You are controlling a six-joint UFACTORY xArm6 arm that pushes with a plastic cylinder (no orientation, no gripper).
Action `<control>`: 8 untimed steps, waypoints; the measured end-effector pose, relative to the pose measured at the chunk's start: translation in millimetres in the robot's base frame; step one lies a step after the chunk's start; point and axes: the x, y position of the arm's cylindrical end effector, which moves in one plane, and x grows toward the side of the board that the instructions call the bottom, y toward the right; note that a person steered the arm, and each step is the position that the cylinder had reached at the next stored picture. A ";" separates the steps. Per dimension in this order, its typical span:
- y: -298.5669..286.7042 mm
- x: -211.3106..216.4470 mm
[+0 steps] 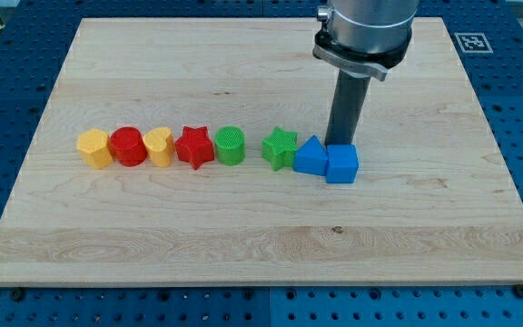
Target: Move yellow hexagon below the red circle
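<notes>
Row, view's left to right: yellow hexagon (93, 148), red circle (128, 146), yellow heart (159, 146), red star (194, 146), green circle (230, 145), green star (280, 147), blue triangle (310, 157), blue cube (341, 164)
Support: wooden board (261, 245)
My tip (339, 143): just behind the blue cube

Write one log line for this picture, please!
my tip: behind blue cube | yellow hexagon: left of red circle, touching | task: not done

Yellow hexagon (93, 148), red circle (128, 146), yellow heart (159, 146), red star (194, 146), green circle (230, 145), green star (280, 147), two blue blocks (341, 164), pale wooden board (243, 236)
</notes>
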 end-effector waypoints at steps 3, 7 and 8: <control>-39.5 -32.5; -200.5 -78.5; -276.4 -40.1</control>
